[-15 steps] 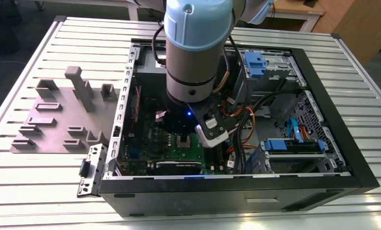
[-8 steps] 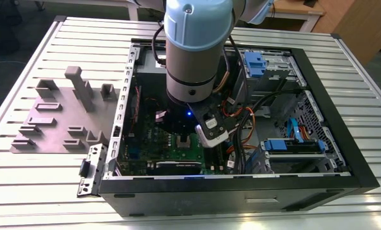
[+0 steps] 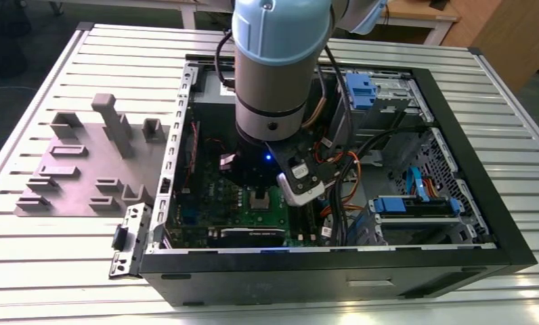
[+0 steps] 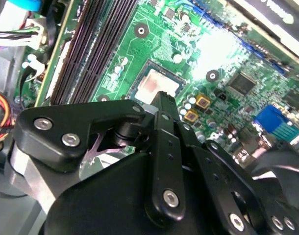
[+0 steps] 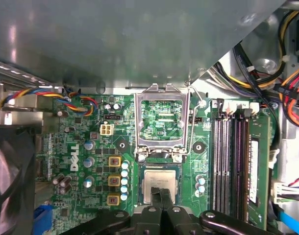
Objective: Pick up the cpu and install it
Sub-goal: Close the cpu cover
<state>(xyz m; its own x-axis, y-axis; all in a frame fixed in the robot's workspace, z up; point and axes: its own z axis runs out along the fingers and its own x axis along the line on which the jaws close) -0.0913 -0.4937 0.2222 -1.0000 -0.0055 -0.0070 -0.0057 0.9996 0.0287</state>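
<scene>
The cpu (image 5: 160, 182) lies flat in its socket on the green motherboard (image 5: 81, 147), its silver top showing. It also appears as a pale square (image 4: 158, 84) in the second wrist view and as a small square (image 3: 262, 198) in the exterior view. My gripper (image 5: 162, 192) is shut, its two black fingers pressed together with nothing between them, and their tips sit over the cpu's near edge. In the second wrist view the gripper (image 4: 162, 96) tip points at the chip. The silver socket frame (image 5: 137, 122) stands swung open beside the cpu.
The arm reaches down into an open black computer case (image 3: 342, 277) on a slatted table. Memory slots (image 5: 233, 161) run beside the socket, and bundled cables (image 5: 286, 83) and a fan (image 5: 12, 176) lie close by. A grey fixture block (image 3: 80, 162) sits at the exterior view's left.
</scene>
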